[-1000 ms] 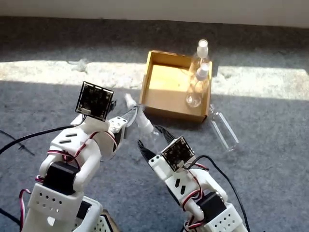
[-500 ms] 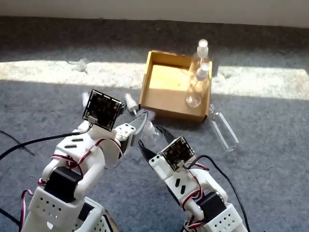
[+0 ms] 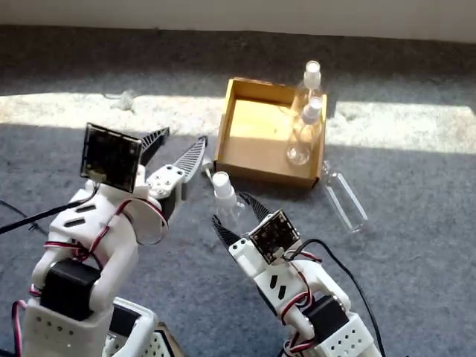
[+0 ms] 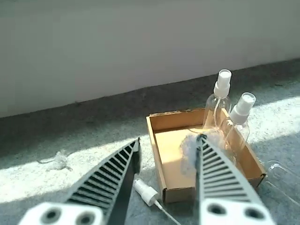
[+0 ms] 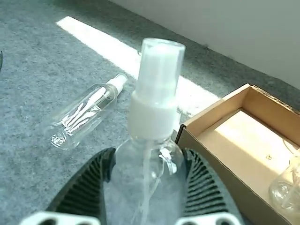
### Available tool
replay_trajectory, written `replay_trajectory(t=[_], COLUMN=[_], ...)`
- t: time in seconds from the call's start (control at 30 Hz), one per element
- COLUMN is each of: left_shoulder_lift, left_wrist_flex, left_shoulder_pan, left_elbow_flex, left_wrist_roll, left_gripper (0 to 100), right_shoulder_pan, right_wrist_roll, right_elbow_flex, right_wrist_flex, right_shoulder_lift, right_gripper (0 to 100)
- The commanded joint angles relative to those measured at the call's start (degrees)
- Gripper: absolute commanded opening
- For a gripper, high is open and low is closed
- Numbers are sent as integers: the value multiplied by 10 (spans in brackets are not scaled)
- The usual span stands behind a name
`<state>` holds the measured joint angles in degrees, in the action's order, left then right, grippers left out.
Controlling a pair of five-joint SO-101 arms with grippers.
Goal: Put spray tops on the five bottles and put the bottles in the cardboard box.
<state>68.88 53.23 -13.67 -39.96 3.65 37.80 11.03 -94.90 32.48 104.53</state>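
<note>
**A:** Jaws first: the right gripper is clamped round the body of an upright bottle, spray top on, just in front of the cardboard box. The left gripper hangs above the carpet with its jaws partly open, holding nothing.

**B:** That bottle looks like clear, empty plastic. I'd call it light, smooth and a bit slippery, with thin walls that may give under a hard squeeze.

**A:** So the round body below the shoulder looks like the place to grip, not the narrow white top.

**B:** What's in the box?

**A:** Two are in, both upright and topped, against one side wall: the near boxed bottle and the far boxed bottle. The rest of the box floor is bare.

**B:** And outside?

**A:** An uncapped bottle lies beside the box. Another lying bottle seems to have a top fitted. Smallest, a loose spray top rests near the box's front wall.
</note>
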Motion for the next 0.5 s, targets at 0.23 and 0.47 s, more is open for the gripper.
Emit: replay_trajectory(t=[0.23, 0.47], left_shoulder_lift=[2, 2], left_wrist_flex=[121, 109], left_shoulder_pan=[26, 20], left_elbow_flex=[-51, -110], left_wrist_roll=[-4, -44], left_gripper=[189, 193], right_shoulder_pan=[-58, -193], right_wrist_roll=[32, -41], right_elbow_flex=[23, 161], right_wrist_flex=[-15, -96], right_shoulder_lift=[5, -67], right_gripper=[4, 4])
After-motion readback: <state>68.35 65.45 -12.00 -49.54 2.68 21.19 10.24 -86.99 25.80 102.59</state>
